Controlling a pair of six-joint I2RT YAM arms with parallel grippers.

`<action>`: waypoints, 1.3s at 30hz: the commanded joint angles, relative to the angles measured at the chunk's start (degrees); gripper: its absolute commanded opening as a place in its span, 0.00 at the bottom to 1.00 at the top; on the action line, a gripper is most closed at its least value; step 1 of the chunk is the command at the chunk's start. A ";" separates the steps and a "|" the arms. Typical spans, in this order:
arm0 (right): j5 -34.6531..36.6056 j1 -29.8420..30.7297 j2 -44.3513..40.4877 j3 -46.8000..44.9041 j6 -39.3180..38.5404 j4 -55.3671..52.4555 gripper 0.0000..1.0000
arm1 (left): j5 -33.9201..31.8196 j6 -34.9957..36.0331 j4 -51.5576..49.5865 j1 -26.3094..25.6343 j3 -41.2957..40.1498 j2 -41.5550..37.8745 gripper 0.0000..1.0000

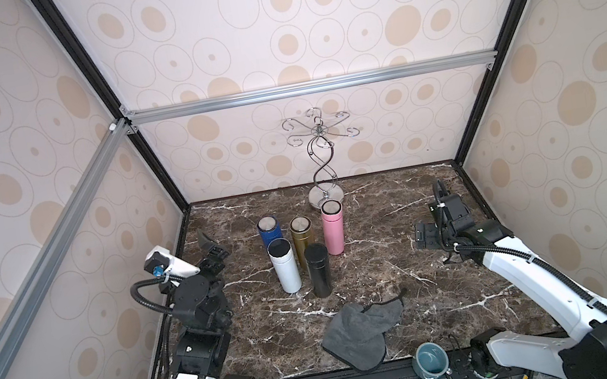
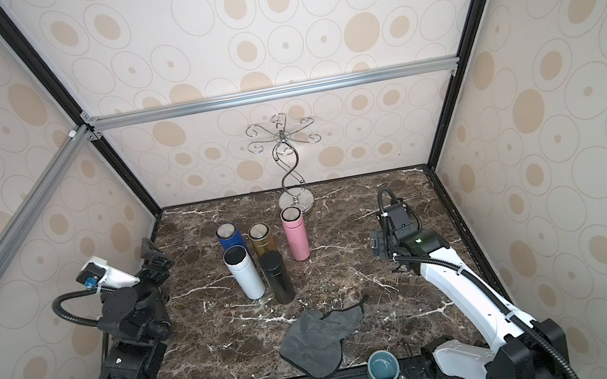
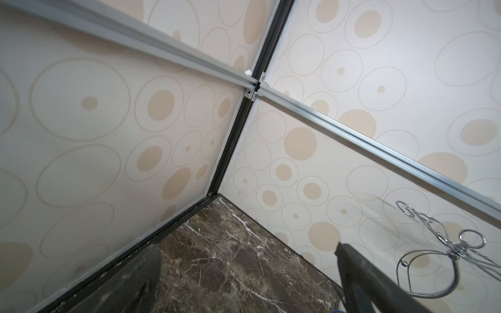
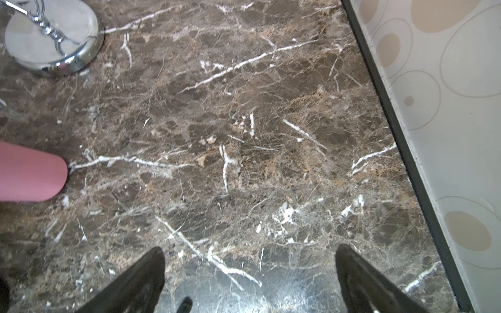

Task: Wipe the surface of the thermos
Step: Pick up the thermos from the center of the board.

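Nothing has been wiped yet, I'd judge. The crumpled grey cloth (image 1: 359,331) lies loose at the near edge of the brown marble tabletop (image 1: 392,280), well apart from both arms. The left fingers (image 3: 360,276) and the right fingers (image 4: 141,279) are spread and empty. Fetching the cloth and all the wiping remain. I count five upright cylindrical thermoses clustered mid-tabletop: blue (image 1: 269,231), gold (image 1: 302,236), pink (image 1: 334,231), white (image 1: 285,268), black (image 1: 318,269). There is also one cloth, one twisted chrome hook stand (image 1: 321,162) and one teal cup (image 1: 430,361).

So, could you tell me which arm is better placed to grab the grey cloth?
Probably the right: the right gripper, open, points down at the table nearer the grey cloth; the left gripper, also open, faces the wall corner.
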 commanded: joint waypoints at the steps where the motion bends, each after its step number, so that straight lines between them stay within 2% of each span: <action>1: -1.41 0.58 -3.69 1.09 1.86 -5.84 0.99 | 8.28 5.77 -6.50 -0.22 9.44 2.07 1.00; 5: -4.34 0.78 -5.98 1.61 2.74 -8.03 0.98 | 21.96 5.99 -9.98 -0.35 14.17 5.75 1.00; 8: -5.79 1.45 -6.93 1.75 3.20 -8.96 0.97 | 26.12 6.29 -12.38 -1.99 17.06 9.07 1.00; 17: -5.33 6.94 -7.40 3.86 3.88 -11.55 0.97 | 15.61 10.88 -19.80 -16.66 26.33 15.25 1.00; 23: -3.65 11.82 -6.53 5.20 5.05 -12.18 0.97 | 7.39 12.98 -24.74 -27.26 29.37 19.38 1.00; 31: -4.60 16.16 -6.13 8.62 6.37 -16.42 0.97 | -1.02 9.22 -38.28 -45.39 36.46 26.54 1.00; 34: -4.13 17.68 -6.76 8.46 7.83 -16.63 0.98 | -1.64 7.20 -38.10 -48.10 34.35 25.55 1.00; 39: -2.97 20.00 -7.53 6.54 11.40 -15.60 0.98 | -0.93 3.07 -37.46 -48.74 28.94 22.66 1.00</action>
